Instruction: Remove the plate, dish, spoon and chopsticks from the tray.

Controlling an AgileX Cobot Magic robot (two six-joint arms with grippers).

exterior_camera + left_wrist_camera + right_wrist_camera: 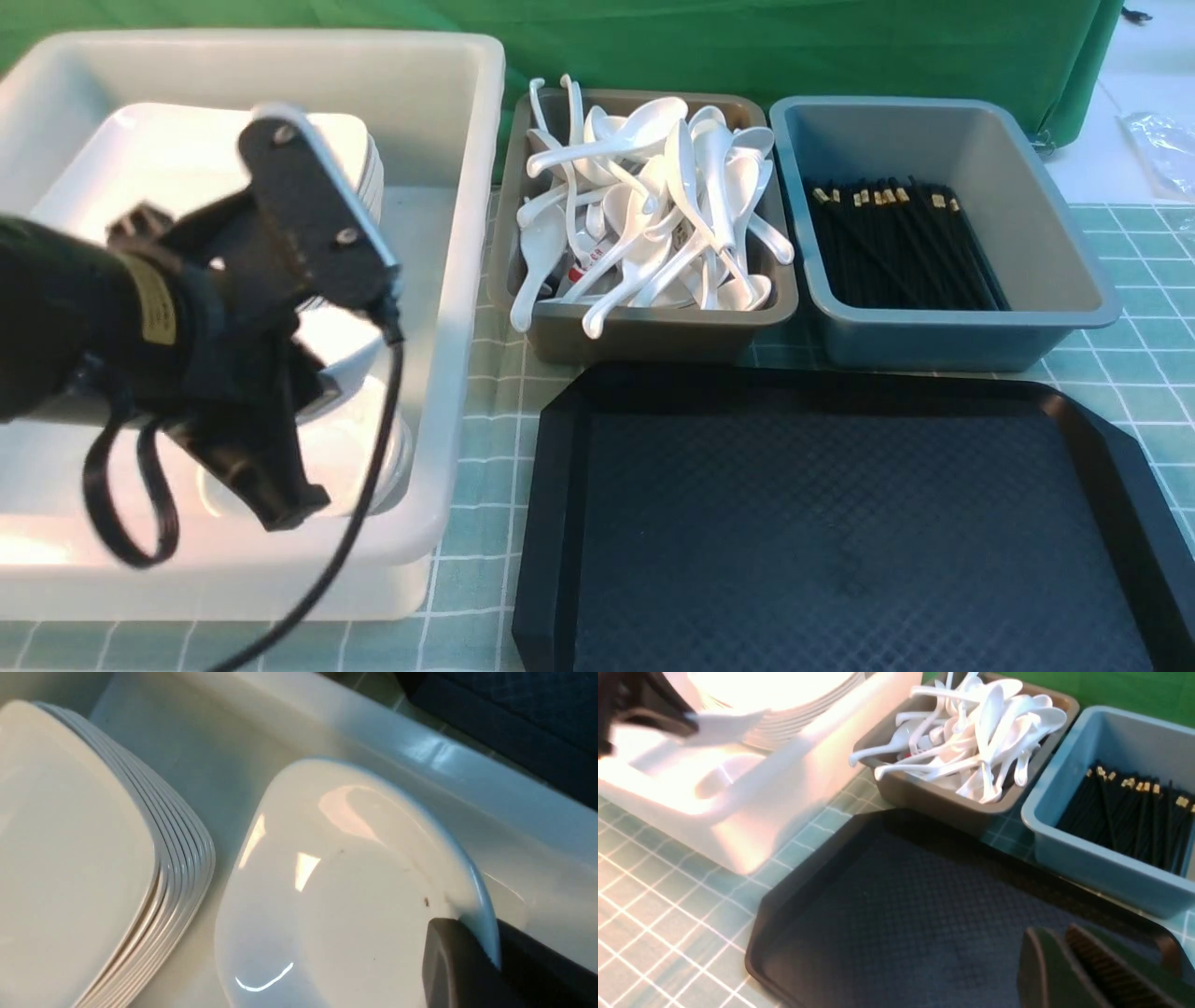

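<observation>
The left gripper pinches the rim of a glossy white squarish dish inside the big white plastic tub at the bench's far-left corner. Lower it level before releasing. The black diamond-textured tray sits bare; the right gripper hangs empty, jaws nearly together.

Front view faces forward; wrist views sit close (both showing tray).
</observation>
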